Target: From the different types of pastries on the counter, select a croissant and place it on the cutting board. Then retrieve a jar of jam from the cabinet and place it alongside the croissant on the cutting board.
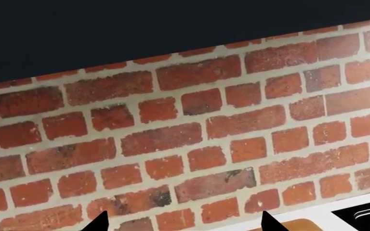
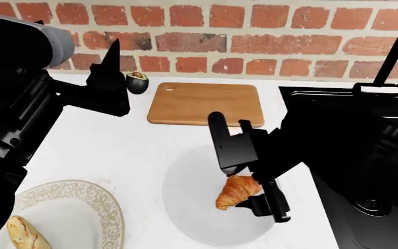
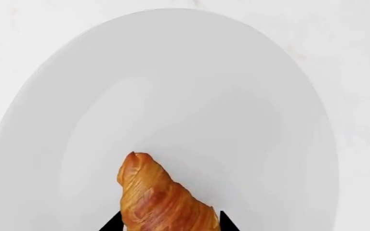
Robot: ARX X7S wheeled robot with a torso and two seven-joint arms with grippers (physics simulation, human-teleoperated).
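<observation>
Nearest: one baguette-like bread on a patterned plate, passed over as the wrong pastry. Next, one croissant on a plain white plate, pinched in the right tool, closed on both flanks, not yet lifted for carrying. Farther, one bare cutting board awaiting it on the worktop. Left tool spread, holding nothing, facing brick wall. One avocado half behind. No jar visible.
</observation>
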